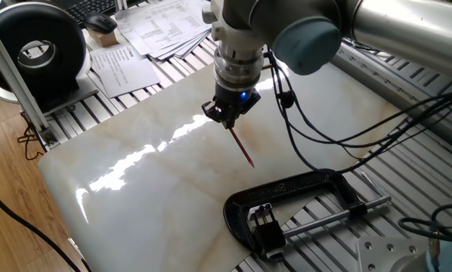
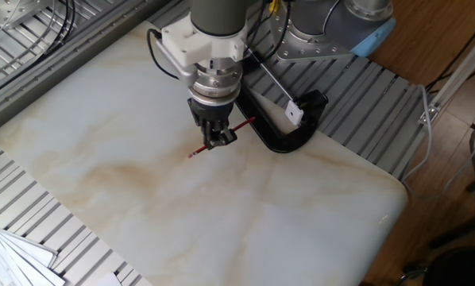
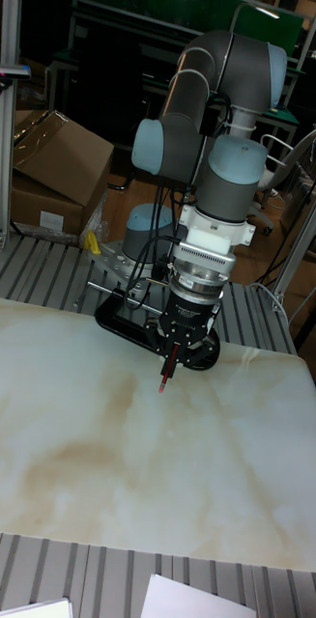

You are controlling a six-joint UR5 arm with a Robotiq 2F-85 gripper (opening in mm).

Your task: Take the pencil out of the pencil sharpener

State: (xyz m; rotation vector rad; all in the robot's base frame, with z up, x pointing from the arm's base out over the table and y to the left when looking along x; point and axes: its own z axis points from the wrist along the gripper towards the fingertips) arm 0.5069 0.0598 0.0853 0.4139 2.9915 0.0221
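My gripper [image 1: 227, 121] is shut on the upper part of the thin red pencil [image 1: 241, 148], which slants down from the fingers over the marble slab [image 1: 135, 189]. The other fixed view shows the same pencil [image 2: 198, 151] sticking out on both sides of the gripper [image 2: 218, 139]. In the tall fixed view the pencil's pale pink tip [image 3: 164, 381] points down at the slab below the gripper [image 3: 174, 352]. The pencil sharpener [image 1: 265, 223], a small black block with pale slots, sits clamped at the slab's edge, well apart from the pencil. It also shows as a black block [image 2: 307, 106].
A large black C-shaped clamp [image 1: 301, 185] with a silver screw rod [image 1: 339, 215] lies flat across the slab's edge near the sharpener. Papers [image 1: 128, 60] and a black round device [image 1: 41, 49] lie beyond the far side. Cables [image 1: 324, 136] hang from the arm over the slab.
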